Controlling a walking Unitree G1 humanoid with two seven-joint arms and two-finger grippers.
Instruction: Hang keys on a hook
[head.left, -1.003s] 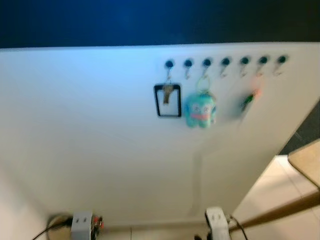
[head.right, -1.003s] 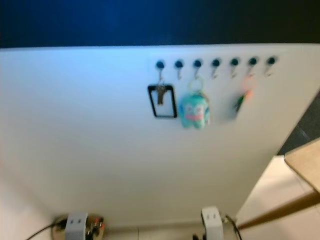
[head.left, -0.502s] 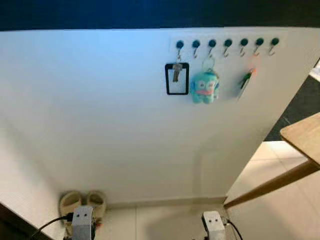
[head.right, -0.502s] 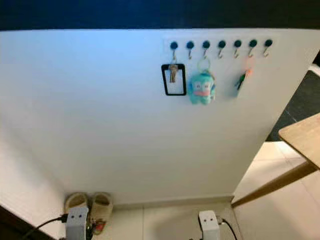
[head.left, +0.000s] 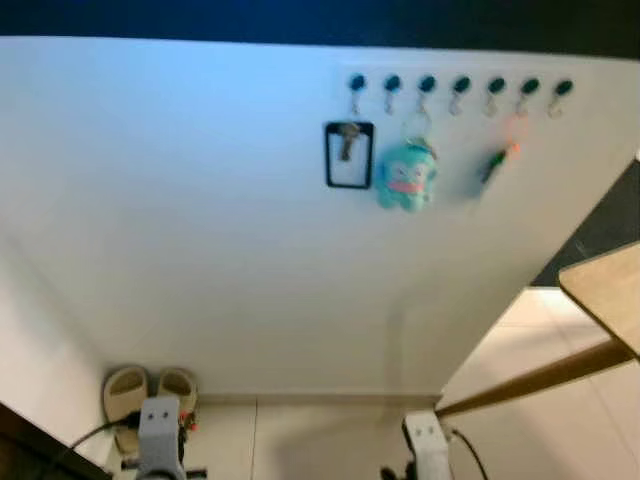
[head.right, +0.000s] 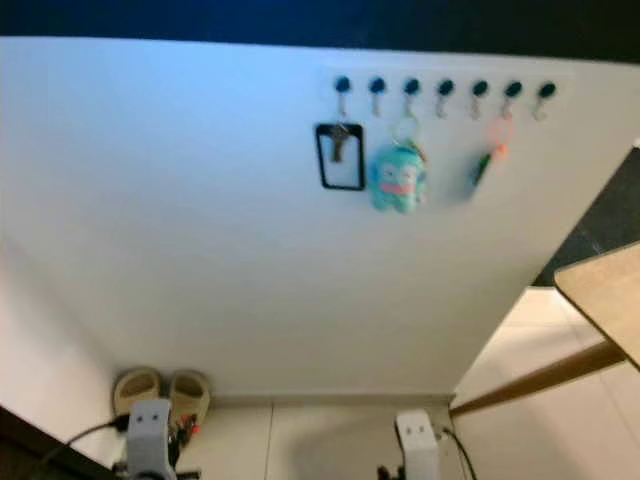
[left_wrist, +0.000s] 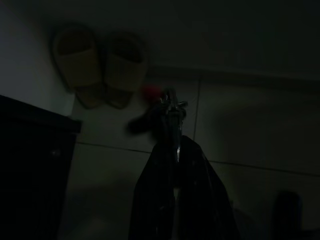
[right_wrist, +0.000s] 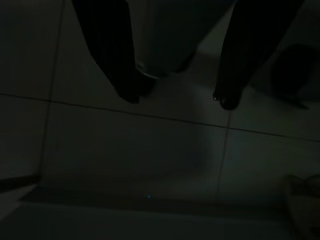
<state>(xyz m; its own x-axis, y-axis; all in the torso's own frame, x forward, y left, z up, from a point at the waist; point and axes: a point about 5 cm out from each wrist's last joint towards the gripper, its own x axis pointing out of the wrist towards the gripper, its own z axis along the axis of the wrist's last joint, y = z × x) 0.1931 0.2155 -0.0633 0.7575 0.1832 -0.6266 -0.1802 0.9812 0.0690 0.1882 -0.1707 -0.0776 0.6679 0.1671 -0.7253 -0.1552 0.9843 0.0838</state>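
A row of small black hooks (head.left: 460, 86) runs along the top of a white wall. A black card holder with a key (head.left: 348, 154), a teal plush keychain (head.left: 404, 180) and an orange-green keychain (head.left: 497, 160) hang from three of them; the other hooks are bare. Both arms hang low. In the dark left wrist view my left gripper (left_wrist: 173, 142) is shut on a bunch of keys (left_wrist: 169, 104) with a red tag, above the floor. My right gripper (right_wrist: 175, 100) is open over floor tiles, nothing between its fingers.
A pair of beige slippers (head.left: 148, 388) lies at the foot of the wall on the left. A wooden table edge (head.left: 605, 295) juts in from the right. A dark cabinet corner (left_wrist: 30, 165) stands at the lower left. Pale tiles cover the floor (head.left: 320, 440).
The whole picture has shifted, so the camera has moved: the wall now looks farther than a second ago and the slippers have come into view. Both arms still hang low.
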